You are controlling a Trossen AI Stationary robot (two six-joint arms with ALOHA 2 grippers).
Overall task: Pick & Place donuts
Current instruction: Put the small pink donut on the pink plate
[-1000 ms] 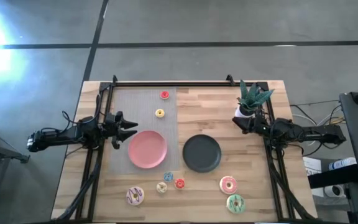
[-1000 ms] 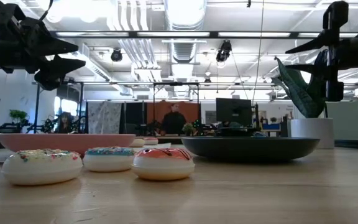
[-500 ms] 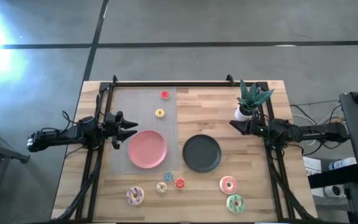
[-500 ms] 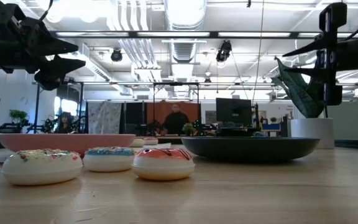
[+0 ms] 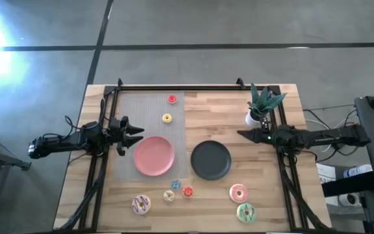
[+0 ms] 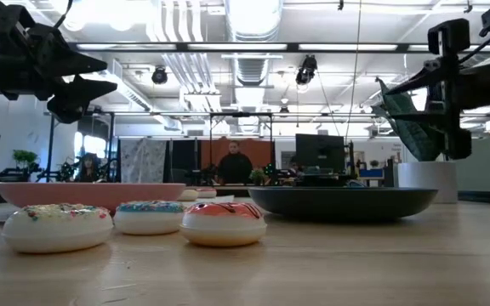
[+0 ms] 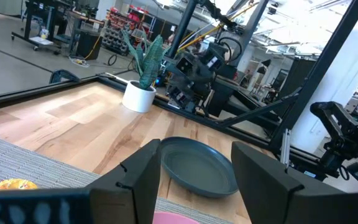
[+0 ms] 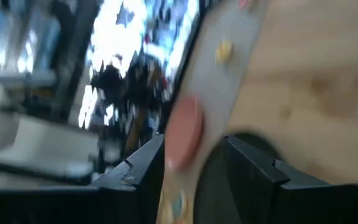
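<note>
Wood-grain table [image 5: 265,195] (woven grey mat [image 5: 148,107]), glossy donuts [image 6: 224,221].

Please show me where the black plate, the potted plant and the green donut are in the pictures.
black plate [image 5: 211,160], high view, bare centre of the plate.
potted plant [image 5: 261,103], high view, its green leaves.
green donut [image 5: 245,212], high view, its iced ring.
</note>
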